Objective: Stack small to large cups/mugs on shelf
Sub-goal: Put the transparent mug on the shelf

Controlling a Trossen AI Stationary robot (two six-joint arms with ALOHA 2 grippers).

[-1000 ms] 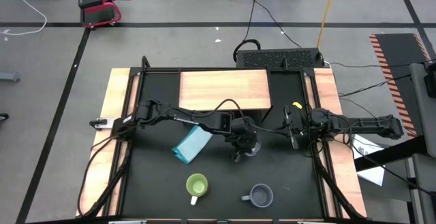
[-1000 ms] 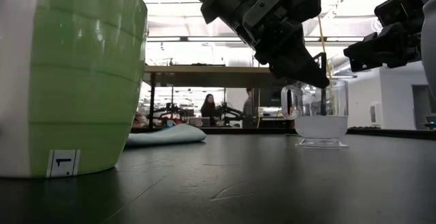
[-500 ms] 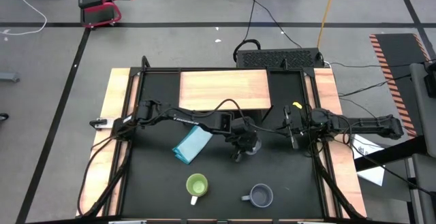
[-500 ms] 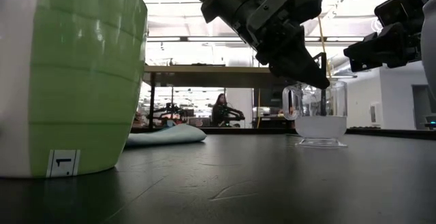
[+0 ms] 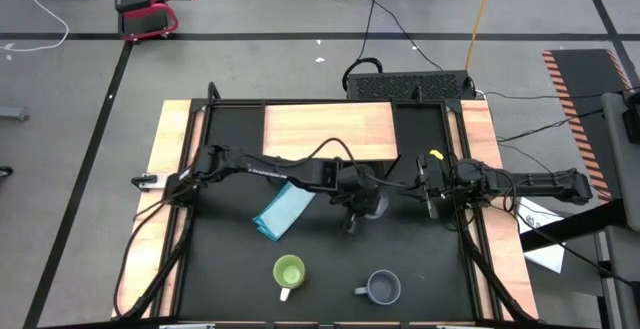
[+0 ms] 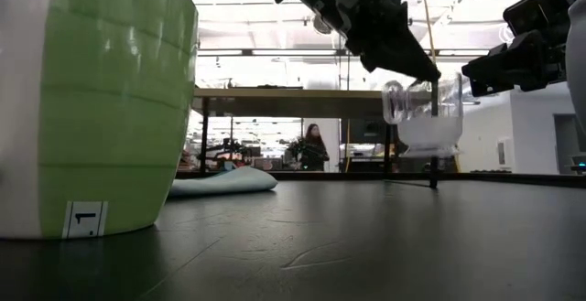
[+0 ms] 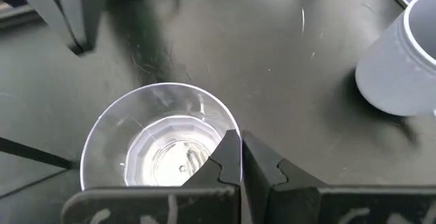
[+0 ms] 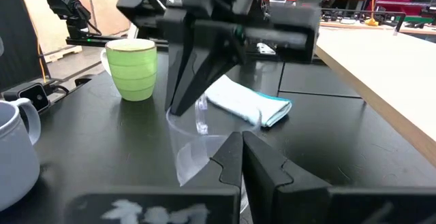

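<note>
Three cups: the left gripper (image 6: 430, 74) is clamped on the empty glass cup's (image 6: 426, 115) rim, holding it clear of the table (image 5: 230, 279). Green mug (image 5: 288, 272) and grey mug (image 5: 382, 288), both empty, stand near the front edge. The right gripper (image 8: 241, 140) is closed, empty.

A small white tag (image 6: 83, 219) on the lime-green mug (image 6: 96, 100) reads "1"

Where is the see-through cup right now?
In the low view, the glass cup hangs above the table, pinched at its rim by the left gripper. From above, it is mid-table, between the blue cloth and the right gripper.
</note>
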